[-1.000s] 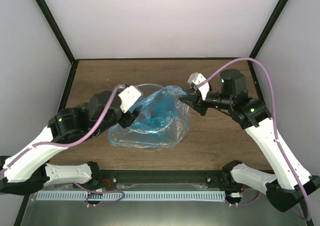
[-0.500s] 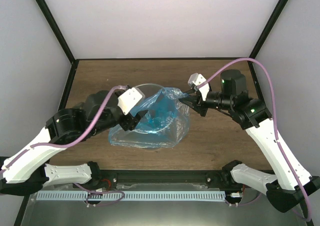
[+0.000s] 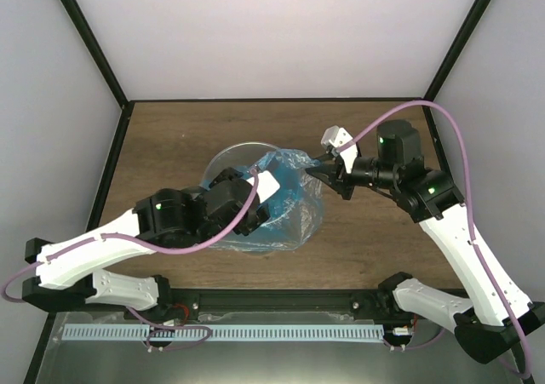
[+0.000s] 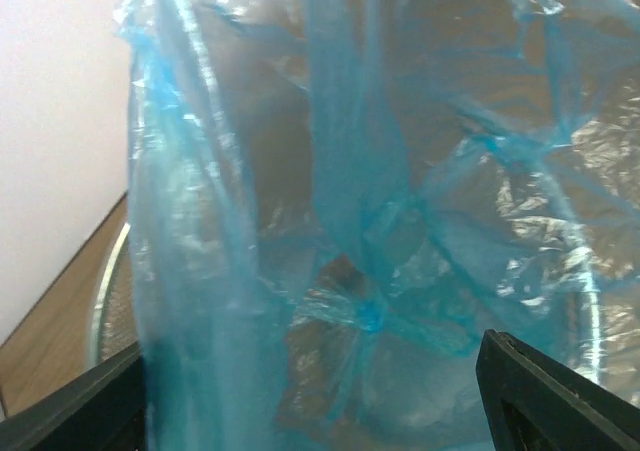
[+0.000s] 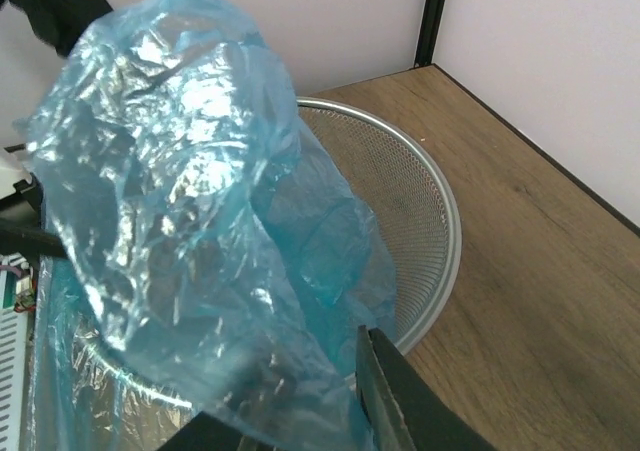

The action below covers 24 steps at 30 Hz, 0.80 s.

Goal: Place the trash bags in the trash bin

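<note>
A brown wooden table (image 3: 170, 137) stands between pale walls. At the left, the left gripper (image 4: 320, 401) has its fingers spread wide, blue film filling its wrist view. Only the right wrist view shows the trash bin (image 5: 400, 191) to be silver mesh. The trash bag (image 3: 285, 197), glossy, wrinkled and light blue, sits partly inside the bin and drapes over its near side. The right gripper (image 3: 317, 168) pinches the bag's raised right edge.
</note>
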Tool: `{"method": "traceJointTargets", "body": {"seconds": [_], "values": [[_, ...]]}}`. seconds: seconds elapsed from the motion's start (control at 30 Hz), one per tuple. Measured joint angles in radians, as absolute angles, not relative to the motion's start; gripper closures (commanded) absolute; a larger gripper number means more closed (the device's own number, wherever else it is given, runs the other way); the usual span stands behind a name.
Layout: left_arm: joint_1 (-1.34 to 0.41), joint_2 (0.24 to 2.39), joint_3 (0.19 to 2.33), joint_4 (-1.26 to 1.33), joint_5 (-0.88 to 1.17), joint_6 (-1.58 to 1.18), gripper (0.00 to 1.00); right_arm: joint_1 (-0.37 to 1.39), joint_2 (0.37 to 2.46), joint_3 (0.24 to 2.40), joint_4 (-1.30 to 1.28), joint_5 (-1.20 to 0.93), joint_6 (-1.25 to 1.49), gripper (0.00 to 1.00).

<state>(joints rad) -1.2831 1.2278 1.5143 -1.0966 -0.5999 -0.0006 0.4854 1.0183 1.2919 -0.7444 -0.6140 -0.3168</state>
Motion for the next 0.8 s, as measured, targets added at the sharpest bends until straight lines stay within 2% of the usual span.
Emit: {"method": "traceJointTargets", "body": {"seconds": [0.13, 0.37, 0.47, 0.53, 0.6, 0.7, 0.77, 0.8], "values": [[-1.283, 1.195, 1.522, -1.101, -0.657, 0.001, 0.17, 0.485, 1.018, 1.288, -0.736, -0.619, -0.318, 0.90], [-1.274, 1.163, 1.545, -1.126, -0.759, -0.006, 0.36, 0.485, 1.011, 1.257, -0.724, -0.618, -0.316, 0.91], [-1.264, 1.166, 1.546, -1.134, -0.778, -0.014, 0.52, 0.485, 1.011, 1.256, -0.723, -0.618, -0.316, 0.92], [-1.253, 1.162, 1.550, -1.133, -0.786, -0.015, 0.56, 0.485, 1.011, 1.256, -0.722, -0.618, -0.316, 0.93], [-1.238, 1.154, 1.551, -1.128, -0.786, -0.020, 0.64, 0.485, 1.011, 1.256, -0.721, -0.619, -0.316, 0.94], [-1.210, 1.141, 1.550, -1.109, -0.771, -0.022, 0.85, 0.485, 1.012, 1.256, -0.717, -0.621, -0.315, 0.97], [-1.190, 1.136, 1.544, -1.086, -0.754, -0.012, 0.95, 0.485, 1.016, 1.256, -0.714, -0.627, -0.314, 0.99], [-1.177, 1.135, 1.534, -1.066, -0.742, -0.006, 0.96, 0.485, 1.021, 1.256, -0.712, -0.629, -0.312, 0.99]]}}
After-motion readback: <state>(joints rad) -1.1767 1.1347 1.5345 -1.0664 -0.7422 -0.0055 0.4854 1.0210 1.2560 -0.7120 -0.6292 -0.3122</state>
